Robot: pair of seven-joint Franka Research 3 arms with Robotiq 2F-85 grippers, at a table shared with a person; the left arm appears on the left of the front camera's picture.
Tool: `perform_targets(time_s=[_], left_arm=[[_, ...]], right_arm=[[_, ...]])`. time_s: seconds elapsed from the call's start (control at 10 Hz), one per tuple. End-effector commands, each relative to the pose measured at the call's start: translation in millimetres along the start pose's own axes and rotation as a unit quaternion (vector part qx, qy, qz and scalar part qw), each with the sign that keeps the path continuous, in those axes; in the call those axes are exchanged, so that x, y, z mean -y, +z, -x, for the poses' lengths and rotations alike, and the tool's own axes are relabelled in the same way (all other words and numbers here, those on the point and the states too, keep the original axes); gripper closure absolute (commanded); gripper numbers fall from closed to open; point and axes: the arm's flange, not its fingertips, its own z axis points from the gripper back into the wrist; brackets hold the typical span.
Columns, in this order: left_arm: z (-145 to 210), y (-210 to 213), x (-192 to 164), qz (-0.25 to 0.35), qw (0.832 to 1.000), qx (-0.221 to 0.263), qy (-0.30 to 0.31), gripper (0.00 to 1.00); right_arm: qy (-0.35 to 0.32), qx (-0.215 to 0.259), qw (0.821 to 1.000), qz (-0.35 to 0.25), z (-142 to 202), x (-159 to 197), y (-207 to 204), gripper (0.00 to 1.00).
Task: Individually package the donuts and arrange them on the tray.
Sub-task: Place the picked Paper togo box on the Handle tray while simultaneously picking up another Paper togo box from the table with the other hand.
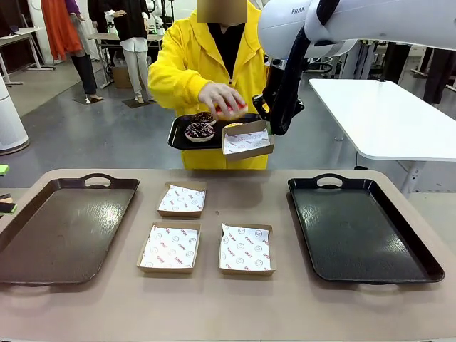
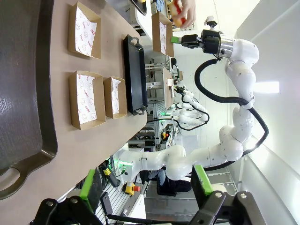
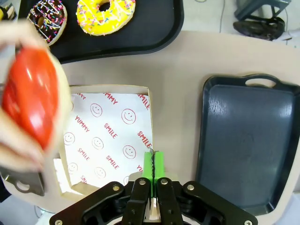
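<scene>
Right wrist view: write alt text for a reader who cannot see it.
The right gripper is shut on the edge of a paper-lined cardboard box while a person's hand brings a blurred red donut over it. Beyond, a black tray holds a yellow sprinkled donut and a dark sprinkled donut.

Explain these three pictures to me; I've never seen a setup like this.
Two white robot arms share a table with a person in yellow. The front picture looks across the table from between the arms; the other two come from cameras on each wrist. On the table lie two dark trays and three paper-lined boxes. The right gripper is shut on the rim of a fourth box, holding it up. The person's hand lowers a red donut toward it, carrying a small tray with more donuts. The left gripper is open, holding nothing.
</scene>
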Motion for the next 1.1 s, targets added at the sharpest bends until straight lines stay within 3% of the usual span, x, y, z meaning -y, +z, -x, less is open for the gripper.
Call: perform_targets(time_s=[0.0, 1.0], left_arm=[[-1.7, 1.1, 2.1, 0.006, 1.0, 0.009, 0.002, 0.0], [-1.7, 1.1, 2.1, 0.006, 1.0, 0.009, 0.002, 0.0]], right_arm=[[-0.001, 0.004, 1.0, -0.002, 0.2, 0.9, 0.7, 1.0], [-0.001, 0.004, 1.0, -0.002, 0.2, 0.9, 0.7, 1.0]])
